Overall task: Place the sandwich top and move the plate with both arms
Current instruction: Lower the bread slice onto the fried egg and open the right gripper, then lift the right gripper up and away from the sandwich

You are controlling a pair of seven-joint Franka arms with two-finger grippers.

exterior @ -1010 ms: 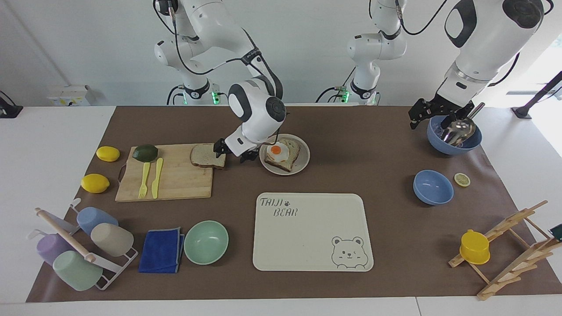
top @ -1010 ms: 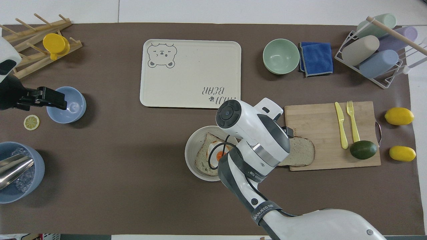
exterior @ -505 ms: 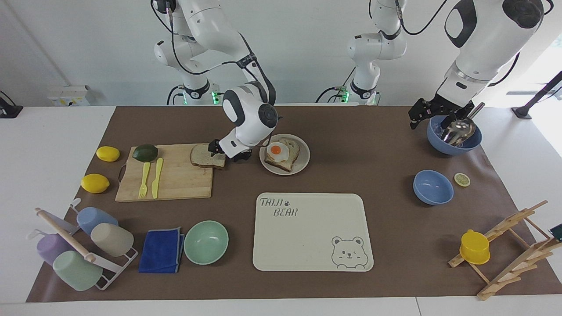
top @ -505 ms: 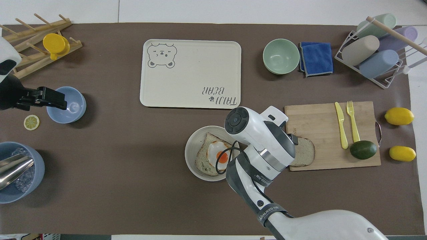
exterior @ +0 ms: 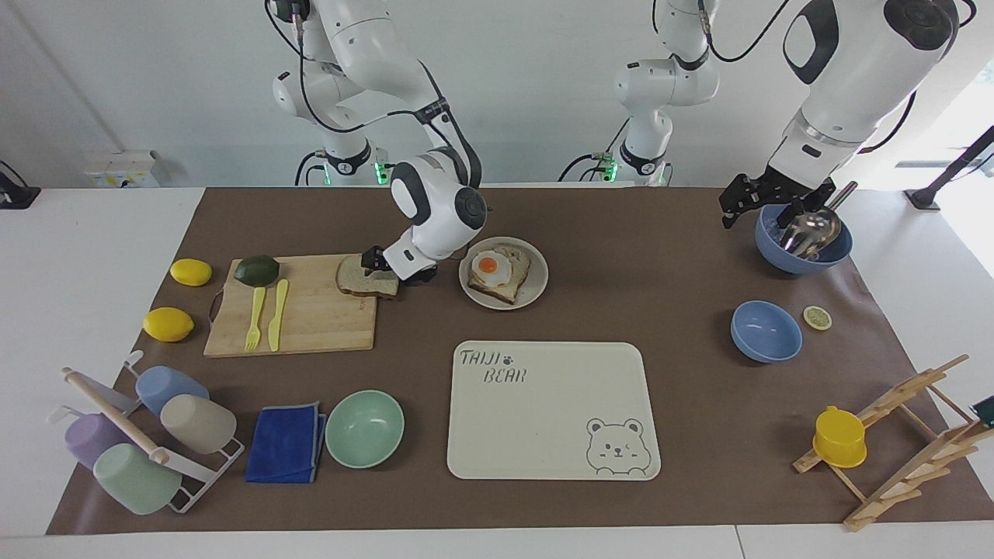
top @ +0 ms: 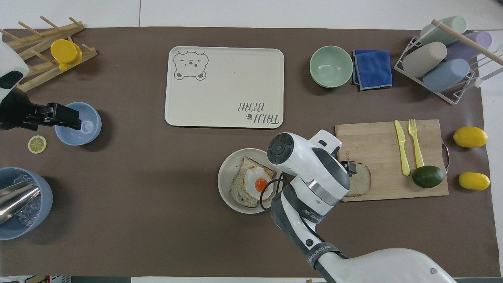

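Sandwich top [exterior: 365, 276] lies flat on the cutting board [exterior: 311, 310], at the board's corner nearest the plate [exterior: 536, 289], likely set there for a short carry. The plate sits on the counter [exterior: 621, 256] just beside the board, toward the left arm's end, bearing the egg-topped slice [exterior: 498, 272] that awaits its cover. The right gripper [exterior: 392, 268] hangs low over the bread's plate-side edge with jaws spread wide and nothing in them, seemingly lining up a grasp. The left gripper [exterior: 757, 203], jaws also apart and empty, waits over the rim of the small blue bowl, well apart from the plate.
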